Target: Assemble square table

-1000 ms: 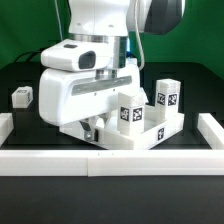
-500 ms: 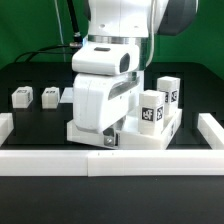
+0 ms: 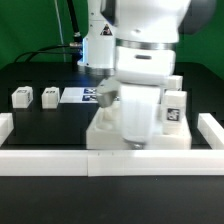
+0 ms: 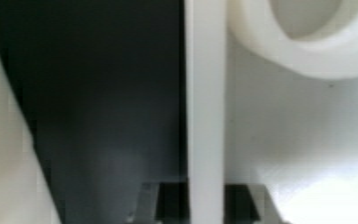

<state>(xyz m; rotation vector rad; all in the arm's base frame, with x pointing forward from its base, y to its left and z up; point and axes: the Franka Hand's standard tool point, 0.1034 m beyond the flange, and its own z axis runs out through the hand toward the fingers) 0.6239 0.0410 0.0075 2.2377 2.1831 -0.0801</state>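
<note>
Exterior view: the gripper [image 3: 137, 138] hangs low over the square table slab [image 3: 100, 127], and the arm's bulky wrist hides most of it. The fingers are nearly together, closed on the slab's edge. A tagged leg [image 3: 176, 108] stands upright at the slab's side on the exterior view's right; two loose legs [image 3: 20, 97] [image 3: 50, 96] lie well apart from the slab on the exterior view's left, and the marker board [image 3: 78, 96] lies behind it. The border wall [image 3: 50, 160] runs just in front of the slab. The wrist view shows the slab's straight edge [image 4: 204, 100] and a round corner socket [image 4: 309, 35]. The slab looks stiff, light and smooth, likely to slide; that thin edge seems the surest place to pinch.
</note>
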